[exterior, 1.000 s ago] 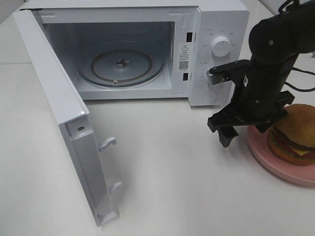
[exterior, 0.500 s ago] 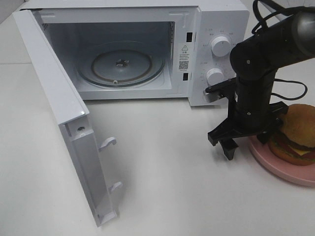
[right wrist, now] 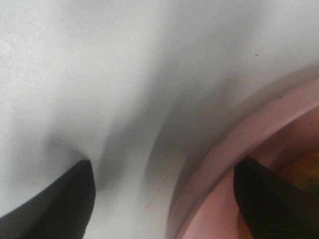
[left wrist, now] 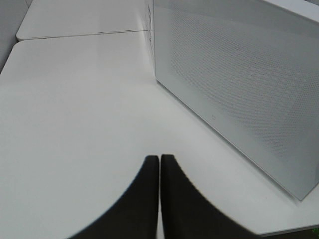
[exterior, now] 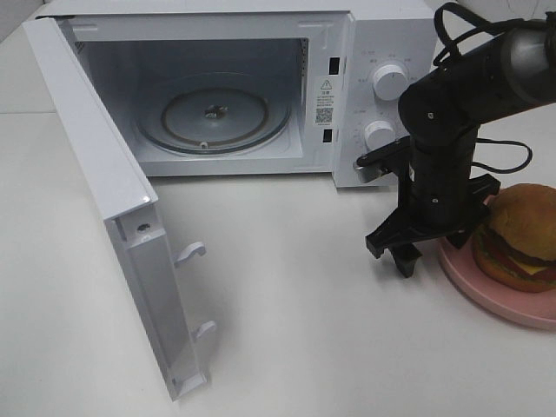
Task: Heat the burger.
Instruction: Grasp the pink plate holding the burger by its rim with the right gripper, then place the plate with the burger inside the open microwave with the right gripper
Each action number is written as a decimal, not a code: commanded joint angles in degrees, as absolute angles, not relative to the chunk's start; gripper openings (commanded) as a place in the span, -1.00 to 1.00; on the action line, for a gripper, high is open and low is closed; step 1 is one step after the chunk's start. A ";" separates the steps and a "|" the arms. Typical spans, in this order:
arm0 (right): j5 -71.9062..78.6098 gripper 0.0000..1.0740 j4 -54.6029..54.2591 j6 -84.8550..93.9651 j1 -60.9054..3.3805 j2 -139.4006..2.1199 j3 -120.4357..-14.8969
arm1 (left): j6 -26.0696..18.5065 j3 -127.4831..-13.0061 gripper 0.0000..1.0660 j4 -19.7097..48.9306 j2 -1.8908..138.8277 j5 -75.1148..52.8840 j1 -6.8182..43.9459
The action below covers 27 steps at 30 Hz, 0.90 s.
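The burger [exterior: 519,236], with a golden bun, dark patty and a red and yellow edge, sits on a pink plate [exterior: 486,294] at the right of the table. My right gripper [exterior: 434,248] points down at the plate's left side, open. One finger stands outside the rim on the table, the other over the plate next to the burger. In the right wrist view the right gripper [right wrist: 164,199] straddles the pink plate rim [right wrist: 224,154] with nothing gripped. The left gripper [left wrist: 159,167] is shut and empty, well above the table.
A white microwave [exterior: 382,52] stands at the back with its door [exterior: 95,174] swung wide to the left and a glass turntable [exterior: 213,117] inside. Its knobs [exterior: 388,82] are just behind my right arm. The left gripper sits beside the microwave's perforated open door [left wrist: 239,84].
My right arm has shifted a little left and lowered, bringing its open fingers down around the plate's left rim. Burger, plate and microwave have not moved.
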State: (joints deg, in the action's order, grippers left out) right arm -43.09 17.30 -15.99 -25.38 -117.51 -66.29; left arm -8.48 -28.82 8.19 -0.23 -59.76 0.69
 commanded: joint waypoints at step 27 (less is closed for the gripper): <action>-45.95 -1.00 18.39 -11.63 -25.27 -115.85 -65.37 | -8.25 -28.71 -1.00 8.02 -1.26 -59.30 0.69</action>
State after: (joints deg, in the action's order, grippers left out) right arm -47.15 19.94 -12.95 -25.38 -117.00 -65.95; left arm -8.48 -28.82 8.19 -0.23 -59.76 0.69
